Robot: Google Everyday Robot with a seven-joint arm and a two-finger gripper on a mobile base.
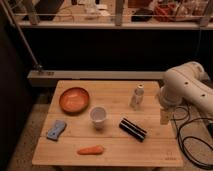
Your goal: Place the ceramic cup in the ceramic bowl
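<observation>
- Wooden surface (150, 147) in dim light: ceramic cup (98, 116) upright at centre, just below-right of ceramic bowl (74, 99), not touching.
- Pincer (164, 118) hangs, seemingly, at the right edge, away from both; wide or narrow, cannot tell.

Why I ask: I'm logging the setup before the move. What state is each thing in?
Cup: upright, mouth up, on the table, outside the bowl.
Bowl: right way up, nothing in it.
Bottle: standing upright.
Carrot: lying flat near the front edge.
Black block: lying flat.
Blue-grey pad: lying flat.
Pincer: hanging at the table's right edge, apart from the cup.
</observation>
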